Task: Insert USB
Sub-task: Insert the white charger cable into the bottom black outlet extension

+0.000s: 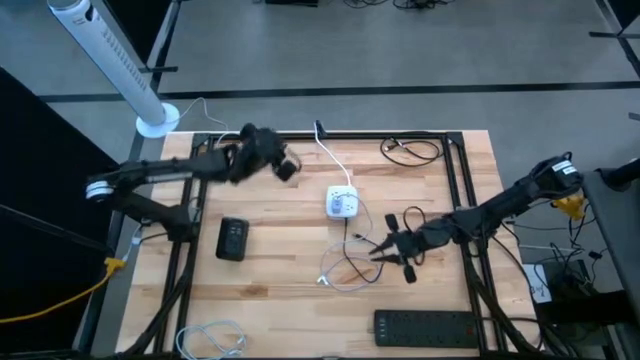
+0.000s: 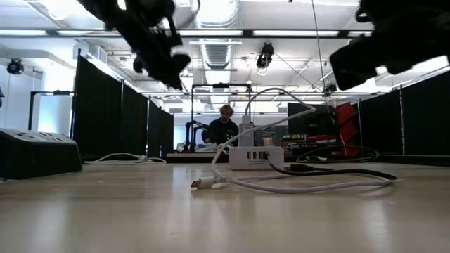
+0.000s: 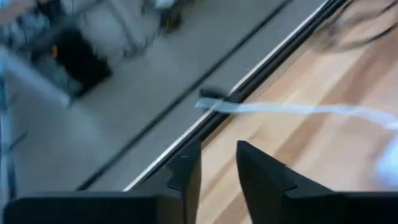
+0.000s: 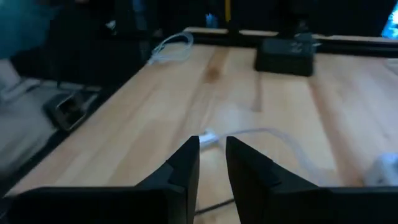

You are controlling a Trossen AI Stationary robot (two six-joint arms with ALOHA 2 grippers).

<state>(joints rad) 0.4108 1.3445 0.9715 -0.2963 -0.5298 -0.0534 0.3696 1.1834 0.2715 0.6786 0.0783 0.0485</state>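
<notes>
Not plugged in yet: the white USB plug (image 1: pixel 322 281) lies loose on the table, well short of the white charger (image 1: pixel 342 203). The right gripper (image 1: pixel 400 256) hovers near the cable, fingers narrowly apart and empty (wrist view shows a gap). The left gripper (image 1: pixel 288 166) hangs high near the far edge, also slightly open, holding nothing.

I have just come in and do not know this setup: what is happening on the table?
Two robot arms work over a wooden table with a white USB charger in the middle. The right gripper hovers low over a loose white cable, holding nothing. Its plug lies free on the wood. The left gripper is raised near the far edge, empty.
</notes>
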